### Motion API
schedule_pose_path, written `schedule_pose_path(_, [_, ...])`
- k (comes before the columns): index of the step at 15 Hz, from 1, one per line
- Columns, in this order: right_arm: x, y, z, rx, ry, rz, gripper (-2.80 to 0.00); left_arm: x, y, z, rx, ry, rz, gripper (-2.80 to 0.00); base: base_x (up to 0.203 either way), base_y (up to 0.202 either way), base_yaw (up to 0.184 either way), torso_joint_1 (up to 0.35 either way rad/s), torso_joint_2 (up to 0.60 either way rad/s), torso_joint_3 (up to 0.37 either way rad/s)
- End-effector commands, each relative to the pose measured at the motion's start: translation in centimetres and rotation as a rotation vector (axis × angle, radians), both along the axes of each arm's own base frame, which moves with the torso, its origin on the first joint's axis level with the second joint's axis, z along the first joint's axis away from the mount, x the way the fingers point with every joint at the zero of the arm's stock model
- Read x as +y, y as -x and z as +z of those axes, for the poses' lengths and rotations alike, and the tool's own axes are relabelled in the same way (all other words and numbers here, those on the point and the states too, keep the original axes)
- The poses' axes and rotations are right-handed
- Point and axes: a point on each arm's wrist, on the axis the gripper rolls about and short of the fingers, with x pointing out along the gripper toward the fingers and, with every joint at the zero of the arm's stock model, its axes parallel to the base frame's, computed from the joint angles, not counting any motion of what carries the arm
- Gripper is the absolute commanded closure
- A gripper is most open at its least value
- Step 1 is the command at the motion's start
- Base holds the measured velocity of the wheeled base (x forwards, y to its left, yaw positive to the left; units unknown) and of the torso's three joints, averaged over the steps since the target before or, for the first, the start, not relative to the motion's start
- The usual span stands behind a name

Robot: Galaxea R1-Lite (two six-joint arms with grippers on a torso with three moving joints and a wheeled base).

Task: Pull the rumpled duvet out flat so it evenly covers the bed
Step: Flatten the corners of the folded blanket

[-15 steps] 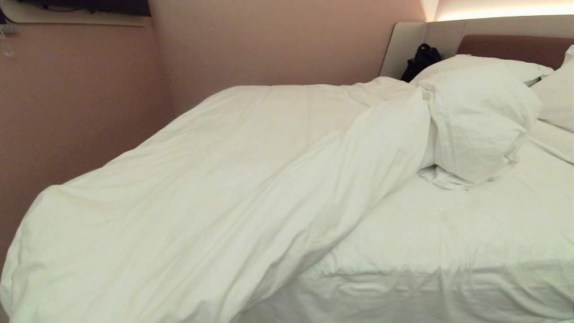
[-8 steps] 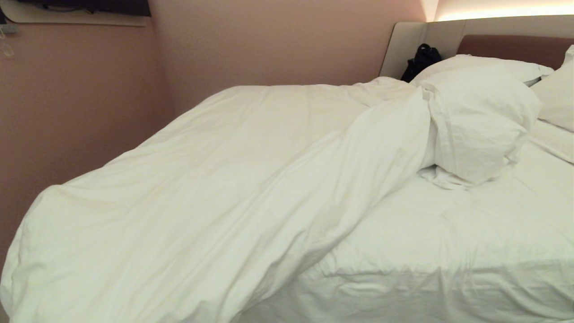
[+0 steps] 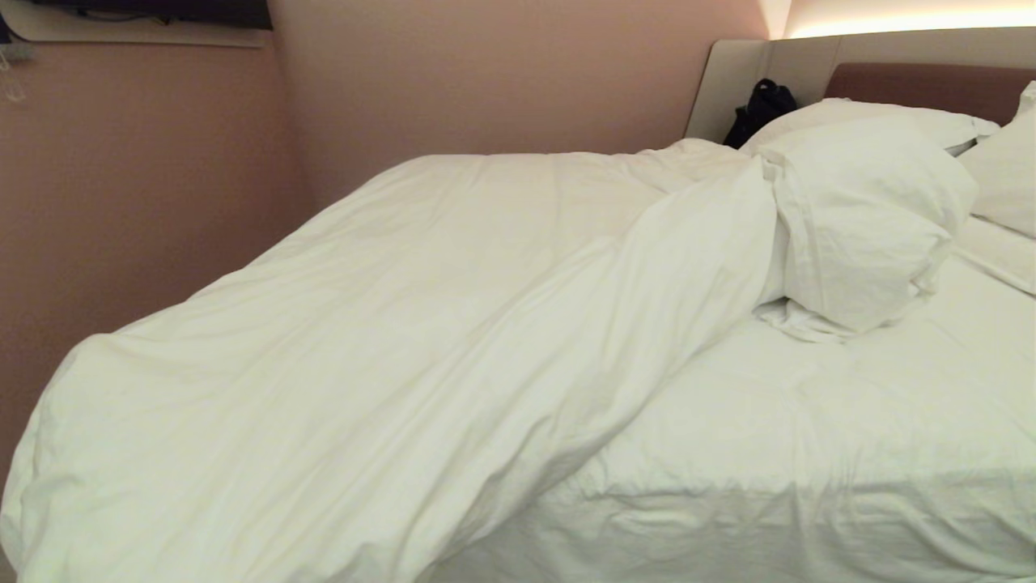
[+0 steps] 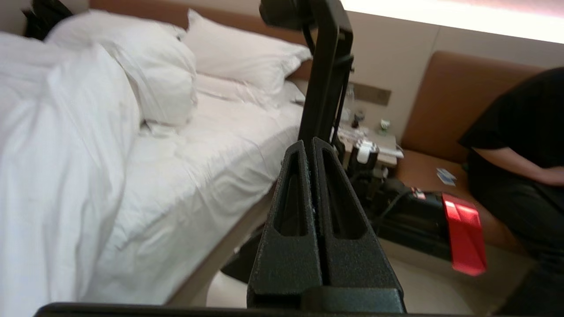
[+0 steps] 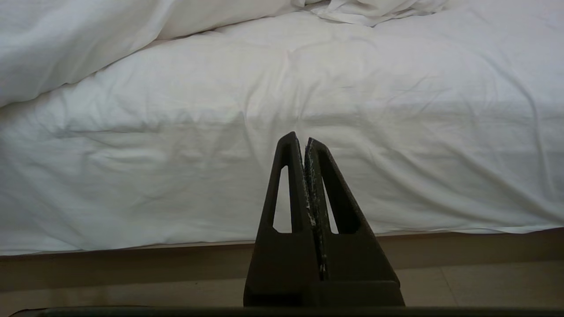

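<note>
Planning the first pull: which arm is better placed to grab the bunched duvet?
Probably left: the duvet is heaped on the robot's left. Left gripper and right gripper are both shut and empty; the right faces bare sheet.

left gripper (image 4: 312, 143) closed, right gripper (image 5: 304, 140) closed (empty)

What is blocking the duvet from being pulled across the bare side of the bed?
Nothing visible on the bare sheet itself. Near the headboard, though, the duvet is bunched against a pillow, which might snag that end. Both grippers, left and right, are shut, beside the bed.
</note>
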Motion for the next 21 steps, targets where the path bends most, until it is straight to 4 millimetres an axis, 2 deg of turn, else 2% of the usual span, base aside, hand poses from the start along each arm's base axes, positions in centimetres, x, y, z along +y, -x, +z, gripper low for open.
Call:
schedule_pose_path(1, [0.0, 0.0, 0.0, -0.001, 0.0, 0.0, 0.0, 0.0, 0.4, 0.4, -0.024, 0.01, 0.01, 0.0, 0.0, 0.0, 0.0, 0.0, 0.0, 0.0])
schedule_pose_path(9, [0.0, 0.0, 0.0, -0.001, 0.0, 0.0, 0.0, -0.2, 1.2, 1.4, -0.013, 0.048, 0.013, 0.0, 0.0, 0.0, 0.0, 0.0, 0.0, 0.0])
schedule_pose_path(14, [0.0, 0.0, 0.0, -0.001, 0.0, 0.0, 0.0, -0.3, 1.3, 1.4, 0.196, 0.111, -0.071, 0.0, 0.0, 0.0, 0.0, 0.0, 0.0, 0.0])
schedule_pose_path(21, [0.0, 0.0, 0.0, -0.001, 0.0, 0.0, 0.0, -0.4, 2.5, 2.4, 0.606, 0.276, -0.228, 0.0, 0.0, 0.0, 0.0, 0.0, 0.0, 0.0])
